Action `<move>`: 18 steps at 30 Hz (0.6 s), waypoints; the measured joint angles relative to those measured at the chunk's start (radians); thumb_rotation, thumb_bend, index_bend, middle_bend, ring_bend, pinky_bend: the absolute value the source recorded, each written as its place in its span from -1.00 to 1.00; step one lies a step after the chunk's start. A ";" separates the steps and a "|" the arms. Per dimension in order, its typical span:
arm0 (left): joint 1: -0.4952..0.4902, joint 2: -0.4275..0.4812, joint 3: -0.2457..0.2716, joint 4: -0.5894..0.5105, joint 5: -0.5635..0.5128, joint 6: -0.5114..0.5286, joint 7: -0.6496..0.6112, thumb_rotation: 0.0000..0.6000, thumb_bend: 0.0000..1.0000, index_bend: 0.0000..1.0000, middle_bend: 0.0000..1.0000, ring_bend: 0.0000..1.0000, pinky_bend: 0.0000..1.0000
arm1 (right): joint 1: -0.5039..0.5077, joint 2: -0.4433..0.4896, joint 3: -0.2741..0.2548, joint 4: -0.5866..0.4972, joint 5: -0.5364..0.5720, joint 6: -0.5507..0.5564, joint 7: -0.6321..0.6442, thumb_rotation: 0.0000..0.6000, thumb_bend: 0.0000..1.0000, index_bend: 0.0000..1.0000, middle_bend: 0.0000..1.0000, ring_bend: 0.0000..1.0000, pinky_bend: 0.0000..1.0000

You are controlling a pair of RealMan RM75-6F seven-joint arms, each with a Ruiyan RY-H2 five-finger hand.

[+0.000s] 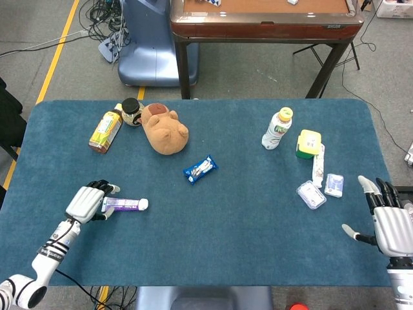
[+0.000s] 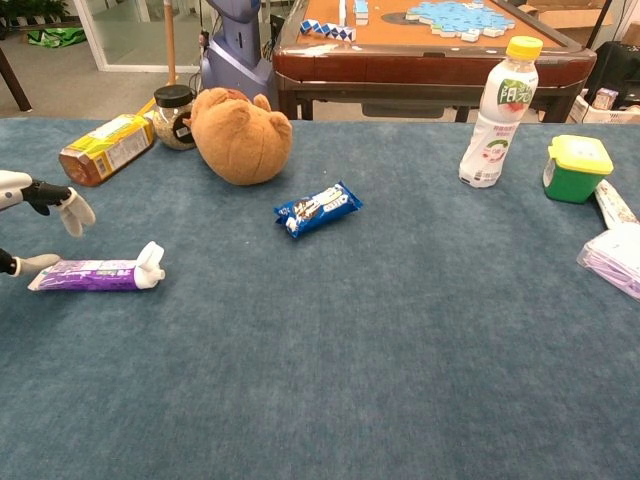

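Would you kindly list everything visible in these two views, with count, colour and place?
toothpaste tube: 1, purple with white cap, lying front left.
snack packet: 1, blue, centre.
plush toy: 1, brown, back left.
jar: 1, dark lid, beside the plush toy.
bottle: 1, amber with yellow label, lying far left.
bottle: 1, white, yellow cap, back right.
tub: 1, green, yellow lid, right.
flat packets: several, pale, right edge.
table: 1, blue cloth.
left hand: open, at the tube's tail.
right hand: open, front right.
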State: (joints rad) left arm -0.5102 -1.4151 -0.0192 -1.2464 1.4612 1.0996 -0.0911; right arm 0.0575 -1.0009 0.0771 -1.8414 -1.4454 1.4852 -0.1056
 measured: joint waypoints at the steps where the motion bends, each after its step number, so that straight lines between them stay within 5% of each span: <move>1: 0.006 -0.007 -0.001 -0.003 -0.002 0.006 0.015 0.80 -0.35 -0.46 -0.33 -0.65 -0.60 | -0.001 0.000 0.000 0.001 0.000 0.001 0.002 1.00 -0.77 -0.98 -0.74 -0.97 -1.00; 6: 0.021 -0.038 -0.008 -0.005 -0.027 0.017 0.063 0.64 -0.37 -0.46 -0.33 -0.65 -0.60 | -0.009 0.004 -0.003 0.003 -0.002 0.009 0.009 1.00 -0.77 -0.98 -0.74 -0.97 -1.00; 10: 0.024 -0.056 -0.017 -0.006 -0.056 0.003 0.103 0.16 -0.37 -0.51 -0.33 -0.65 -0.60 | -0.014 0.005 -0.007 0.006 -0.002 0.011 0.015 1.00 -0.77 -0.98 -0.74 -0.97 -1.00; 18: 0.025 -0.092 -0.030 -0.002 -0.090 -0.009 0.187 0.27 -0.39 -0.52 -0.34 -0.65 -0.60 | -0.026 0.010 -0.011 0.011 -0.003 0.021 0.026 1.00 -0.77 -0.98 -0.74 -0.97 -1.00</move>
State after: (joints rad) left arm -0.4851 -1.5075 -0.0491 -1.2487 1.3707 1.0910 0.0961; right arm 0.0320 -0.9908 0.0665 -1.8309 -1.4480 1.5062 -0.0792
